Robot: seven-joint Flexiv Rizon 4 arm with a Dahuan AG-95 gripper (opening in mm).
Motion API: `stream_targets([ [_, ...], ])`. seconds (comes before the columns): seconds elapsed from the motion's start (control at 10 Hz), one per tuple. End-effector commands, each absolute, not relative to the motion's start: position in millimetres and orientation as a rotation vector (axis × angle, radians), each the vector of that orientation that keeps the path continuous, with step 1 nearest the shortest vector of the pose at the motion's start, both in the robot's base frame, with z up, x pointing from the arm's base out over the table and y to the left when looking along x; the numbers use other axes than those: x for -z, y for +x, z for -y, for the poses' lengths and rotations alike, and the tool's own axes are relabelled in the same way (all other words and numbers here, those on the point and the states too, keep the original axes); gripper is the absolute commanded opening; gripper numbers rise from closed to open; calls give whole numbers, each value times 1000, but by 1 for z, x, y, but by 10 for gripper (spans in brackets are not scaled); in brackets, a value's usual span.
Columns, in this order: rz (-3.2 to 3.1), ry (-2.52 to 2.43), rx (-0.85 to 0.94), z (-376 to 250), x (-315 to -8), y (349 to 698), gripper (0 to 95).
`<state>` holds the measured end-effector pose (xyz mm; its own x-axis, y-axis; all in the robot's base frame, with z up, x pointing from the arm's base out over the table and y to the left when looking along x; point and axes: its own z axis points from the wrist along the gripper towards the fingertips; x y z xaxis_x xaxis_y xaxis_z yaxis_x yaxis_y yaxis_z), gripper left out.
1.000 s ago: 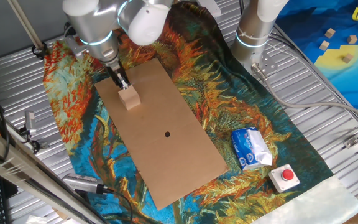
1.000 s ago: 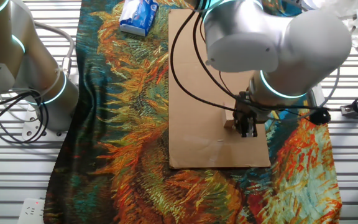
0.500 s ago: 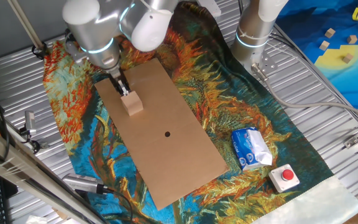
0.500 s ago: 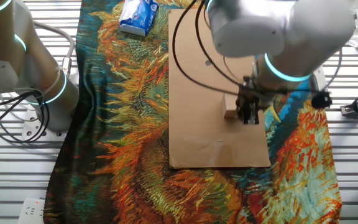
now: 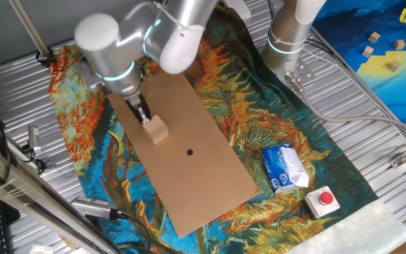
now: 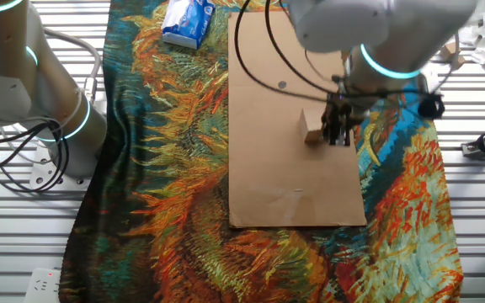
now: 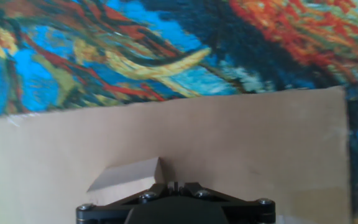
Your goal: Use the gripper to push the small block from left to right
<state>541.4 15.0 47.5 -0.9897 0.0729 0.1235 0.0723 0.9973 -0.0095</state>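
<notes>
The block [image 5: 157, 130] sits on the cardboard [image 5: 210, 169] against the gripper [image 5: 144, 117], fingers seemingly together and holding nothing — likely light, rigid wood that slides easily, best pushed square on its flat face, low down.

Small block [image 5: 158, 130]: pale matt wood. Board [image 5: 203, 162]: matt brown cardboard. Cloth [image 5: 316, 159]: colourful woven print.
</notes>
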Motion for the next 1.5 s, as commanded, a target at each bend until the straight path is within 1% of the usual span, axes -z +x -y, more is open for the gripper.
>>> stream_targets([
  [0.1, 3009, -141, -7, -28, -50, 544, 0],
  [0.5, 2996, -161, -10, -39, -51, 544, 0],
  [1.0, 2996, -94, -8, -16, -46, 528, 0],
  [1.5, 2998, -93, -1, -17, -43, 520, 0],
])
